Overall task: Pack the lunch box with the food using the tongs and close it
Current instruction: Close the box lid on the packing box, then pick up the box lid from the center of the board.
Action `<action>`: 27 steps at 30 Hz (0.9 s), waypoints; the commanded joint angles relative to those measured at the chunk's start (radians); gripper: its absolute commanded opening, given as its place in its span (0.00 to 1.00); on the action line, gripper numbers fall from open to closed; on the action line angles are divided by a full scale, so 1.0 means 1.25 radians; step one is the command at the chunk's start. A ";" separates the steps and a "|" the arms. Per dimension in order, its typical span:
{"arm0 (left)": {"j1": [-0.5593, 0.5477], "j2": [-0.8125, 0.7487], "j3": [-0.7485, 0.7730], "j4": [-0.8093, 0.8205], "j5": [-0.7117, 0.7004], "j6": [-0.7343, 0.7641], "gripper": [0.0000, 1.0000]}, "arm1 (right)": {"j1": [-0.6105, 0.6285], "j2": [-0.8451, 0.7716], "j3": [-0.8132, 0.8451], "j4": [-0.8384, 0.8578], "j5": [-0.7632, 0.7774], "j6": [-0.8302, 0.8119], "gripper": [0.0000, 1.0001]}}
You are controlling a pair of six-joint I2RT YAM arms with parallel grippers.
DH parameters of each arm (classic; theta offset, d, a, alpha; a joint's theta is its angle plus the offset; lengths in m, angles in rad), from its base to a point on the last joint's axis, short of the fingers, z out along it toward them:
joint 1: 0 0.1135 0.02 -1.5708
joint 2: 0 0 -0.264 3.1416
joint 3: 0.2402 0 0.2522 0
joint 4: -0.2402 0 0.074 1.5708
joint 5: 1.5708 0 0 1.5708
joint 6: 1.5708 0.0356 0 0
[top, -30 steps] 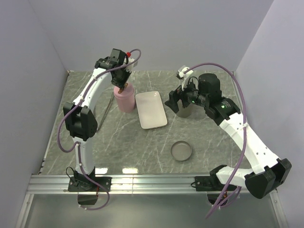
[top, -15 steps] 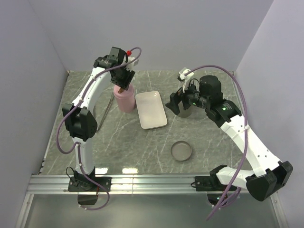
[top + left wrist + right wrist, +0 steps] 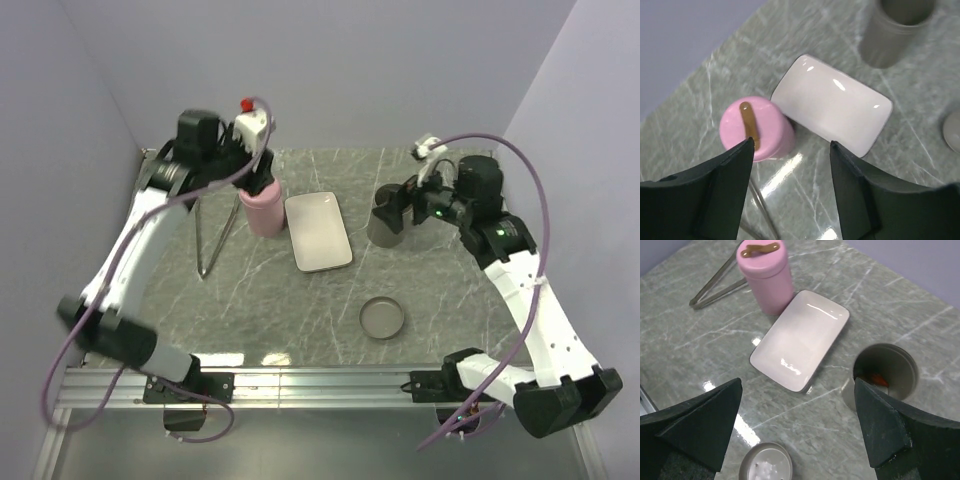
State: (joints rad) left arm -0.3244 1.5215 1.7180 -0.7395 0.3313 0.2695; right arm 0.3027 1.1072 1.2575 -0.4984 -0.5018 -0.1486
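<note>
A grey-green marbled desk [image 3: 280, 300] sits between plain lavender walls, and a white plate [image 3: 318, 232] lies near its middle. Just left of the plate stands a pink canister [image 3: 756, 131], close against the plate's corner (the wrist view shows no clear gap), with a brown strip [image 3: 749, 122] across its top. Farther left of the plate, beyond the canister, the tongs [image 3: 212, 238] lie flat on the desk. Their two arms spread toward the back wall and the joined end points toward the arm bases. To the right of the plate, apart from it, stands a grey pot [image 3: 885, 371], open at the top. Inside it an orange-red piece of food [image 3: 879, 379] shows against the inner wall. On the near side of the plate, off its right corner, a round lid [image 3: 382, 318] rests on the desk, well apart from the pot.

The left end effector [image 3: 790, 146] hangs above the canister and the plate's left edge, its fingers apart and gripping nothing. The right end effector [image 3: 799, 385] hangs to the right of the plate, by the pot, its fingers spread wide and likewise holding nothing.
</note>
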 commanded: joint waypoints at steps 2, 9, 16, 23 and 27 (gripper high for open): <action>-0.003 -0.223 -0.263 0.215 0.207 0.098 0.67 | -0.125 -0.056 -0.018 -0.016 -0.100 0.040 1.00; -0.172 -0.267 -0.396 0.104 0.290 0.278 0.67 | -0.351 -0.033 -0.040 -0.042 -0.263 0.089 1.00; -0.418 -0.227 -0.525 0.231 0.219 0.327 0.64 | -0.543 0.009 -0.050 -0.038 -0.409 0.181 1.00; -0.592 -0.043 -0.526 0.400 0.194 0.251 0.53 | -0.683 0.026 -0.060 -0.050 -0.498 0.207 1.00; -0.673 0.063 -0.508 0.502 0.141 0.185 0.50 | -0.730 0.028 -0.061 -0.033 -0.542 0.227 1.00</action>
State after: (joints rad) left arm -1.1110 1.5444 1.0443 -0.2623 0.5587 0.5655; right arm -0.5766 1.1488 1.1835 -0.5625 -1.0821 0.0975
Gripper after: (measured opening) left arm 0.503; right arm 0.996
